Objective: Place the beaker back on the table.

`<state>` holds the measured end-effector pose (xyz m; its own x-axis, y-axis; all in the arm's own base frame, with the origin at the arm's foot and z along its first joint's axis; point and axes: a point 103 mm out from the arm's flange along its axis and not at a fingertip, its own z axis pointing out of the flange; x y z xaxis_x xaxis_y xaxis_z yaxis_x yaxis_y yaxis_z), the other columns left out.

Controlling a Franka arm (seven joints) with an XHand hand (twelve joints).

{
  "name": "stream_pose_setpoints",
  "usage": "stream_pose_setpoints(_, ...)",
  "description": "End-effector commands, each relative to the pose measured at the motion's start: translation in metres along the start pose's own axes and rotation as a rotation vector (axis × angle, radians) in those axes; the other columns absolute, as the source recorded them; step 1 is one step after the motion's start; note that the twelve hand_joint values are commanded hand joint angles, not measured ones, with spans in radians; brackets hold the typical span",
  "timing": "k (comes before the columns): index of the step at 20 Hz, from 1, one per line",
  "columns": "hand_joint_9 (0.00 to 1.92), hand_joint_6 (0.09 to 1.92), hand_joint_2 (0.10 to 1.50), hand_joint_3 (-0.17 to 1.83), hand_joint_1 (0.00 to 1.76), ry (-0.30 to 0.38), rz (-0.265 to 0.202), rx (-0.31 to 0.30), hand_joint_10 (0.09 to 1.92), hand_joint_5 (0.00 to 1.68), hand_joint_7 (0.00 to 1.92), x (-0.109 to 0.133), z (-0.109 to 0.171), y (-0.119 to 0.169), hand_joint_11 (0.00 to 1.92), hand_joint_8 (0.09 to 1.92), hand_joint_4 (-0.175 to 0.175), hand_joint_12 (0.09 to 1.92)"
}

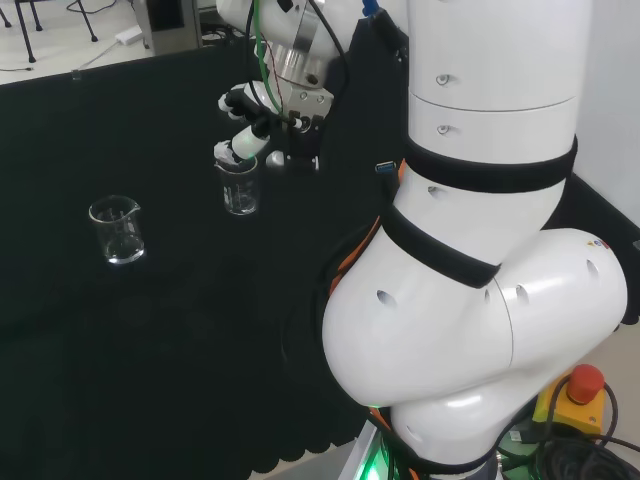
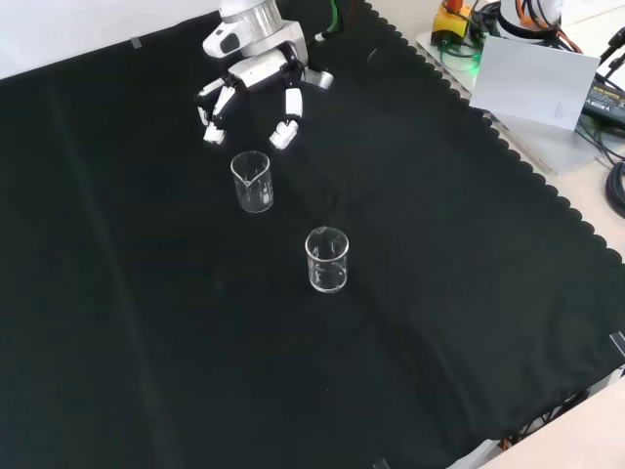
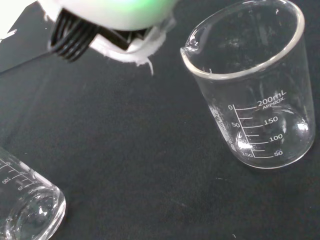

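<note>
Beaker (image 2: 251, 182): upright on the cloth (image 2: 146, 322), I see it just below the fingertips, apart from them.
Hand (image 2: 256, 76): fingers spread downward, holding nothing.
Second beaker (image 2: 327, 260): upright, farther from the hand.

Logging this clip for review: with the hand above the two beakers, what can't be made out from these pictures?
- Near beaker, head view: the hand overlaps its rim; contact cannot be told. In the front view it stands apart.
- Second beaker, wrist view: cut off by the edge.
- Hand, wrist view: a blurred white part.
- Contents of either beaker: clear glass, liquid not discernible.
</note>
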<state>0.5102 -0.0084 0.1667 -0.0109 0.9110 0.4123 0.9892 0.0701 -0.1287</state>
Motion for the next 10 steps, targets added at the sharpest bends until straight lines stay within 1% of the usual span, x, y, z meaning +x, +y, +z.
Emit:
stream_pose_setpoints(1, 0.68, 0.28, 0.53, 0.61, 0.95, -0.022, 0.011, 0.016, 0.09, 0.43, 0.59, 0.004, -0.006, -0.008, 0.0, 0.09, -0.044, 1.22)
stream_pose_setpoints(8, 0.67, 0.27, 0.53, 0.61, 0.95, -0.037, 0.005, 0.014, 0.09, 0.42, 0.59, 0.011, -0.015, -0.014, 0.0, 0.09, -0.043, 1.22)
stream_pose_setpoints(9, 0.67, 0.26, 0.53, 0.61, 0.95, -0.027, 0.005, 0.015, 0.09, 0.42, 0.59, 0.008, -0.017, -0.013, 0.0, 0.09, -0.043, 1.22)
stream_pose_setpoints(10, 0.67, 0.26, 0.53, 0.61, 0.95, -0.031, 0.006, 0.013, 0.09, 0.42, 0.59, 0.007, -0.018, -0.014, 0.0, 0.09, -0.043, 1.22)
